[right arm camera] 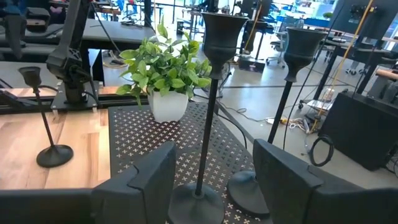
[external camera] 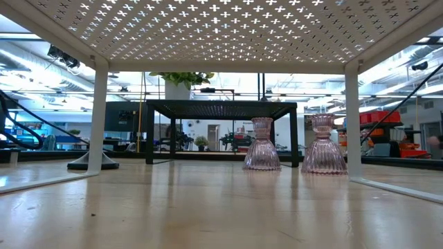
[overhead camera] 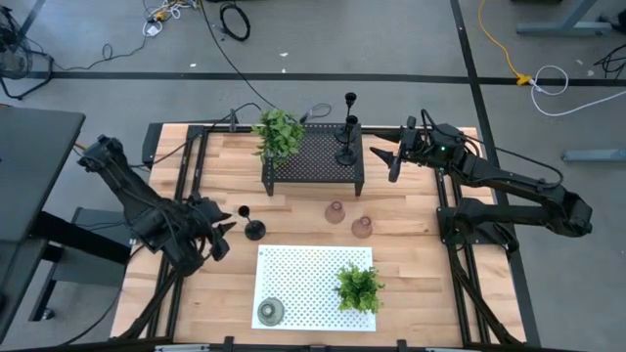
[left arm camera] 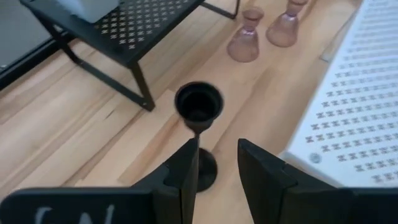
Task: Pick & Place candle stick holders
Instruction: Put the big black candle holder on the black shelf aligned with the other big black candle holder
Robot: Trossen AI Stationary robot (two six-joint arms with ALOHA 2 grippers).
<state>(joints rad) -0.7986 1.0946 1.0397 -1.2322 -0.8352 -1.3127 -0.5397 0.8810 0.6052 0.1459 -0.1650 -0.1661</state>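
Observation:
A slim black holder (overhead camera: 252,227) stands on its round base on the wood table. My left gripper (overhead camera: 225,235) is open just to its left; in the left wrist view (left arm camera: 217,171) the holder's cup (left arm camera: 198,102) and stem stand just ahead of the open fingers. Two more black holders (overhead camera: 346,147) stand on the black mesh rack (overhead camera: 313,156). My right gripper (overhead camera: 384,162) is open at the rack's right end; in its wrist view (right arm camera: 211,180) the nearer holder's stem (right arm camera: 208,124) rises ahead, between the fingers. Two pink glass holders (overhead camera: 335,212) (overhead camera: 362,227) stand on the table. An olive-green one (overhead camera: 270,312) sits on the white rack (overhead camera: 313,264).
A leafy plant (overhead camera: 279,134) in a white pot stands on the black rack's left end, and another (overhead camera: 359,286) on the white perforated rack. In the low view the pink holders (external camera: 263,145) (external camera: 323,145) stand beyond the white rack's legs (external camera: 97,114). The pink holders stand on the wood between the two racks.

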